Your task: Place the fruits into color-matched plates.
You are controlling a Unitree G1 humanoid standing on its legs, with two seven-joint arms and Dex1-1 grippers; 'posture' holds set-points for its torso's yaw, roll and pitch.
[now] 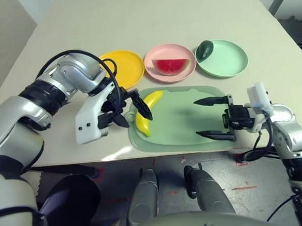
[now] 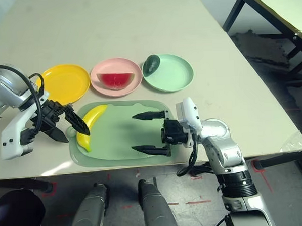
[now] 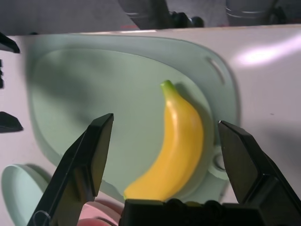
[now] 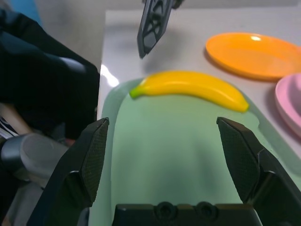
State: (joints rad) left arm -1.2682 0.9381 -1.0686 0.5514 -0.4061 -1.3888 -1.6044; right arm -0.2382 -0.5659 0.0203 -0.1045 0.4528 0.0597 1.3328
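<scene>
From my head camera, the worktop (image 1: 151, 22) carries three plates in a row on its far side: the yellow plate (image 1: 123, 68) on the left, the pink plate (image 1: 169, 63) in the middle with the watermelon wedge (image 1: 171, 66) lying in it, and the green plate (image 1: 222, 58) on the right with the avocado (image 1: 204, 50) resting on its left rim. Nearer to me lies the pale green mat (image 1: 184, 120). The banana (image 1: 147, 113) lies on the mat's left part, one end pointing toward the pink plate. My left claw (image 1: 132, 110) is open just beside the banana's left side, one finger over it. My right claw (image 1: 212, 118) is open over the mat's right part, well apart from the banana.

Through my left wrist camera, the banana (image 3: 175, 143) lies on the mat (image 3: 108, 94) between my spread fingers (image 3: 84, 165), not gripped.

Through my right wrist camera, the banana (image 4: 190, 88) lies across the mat (image 4: 174, 155) beyond my open fingers (image 4: 87, 162), with the yellow plate (image 4: 251, 54) past it and a black finger of my left claw (image 4: 153, 23) hanging above the banana's green tip.
</scene>
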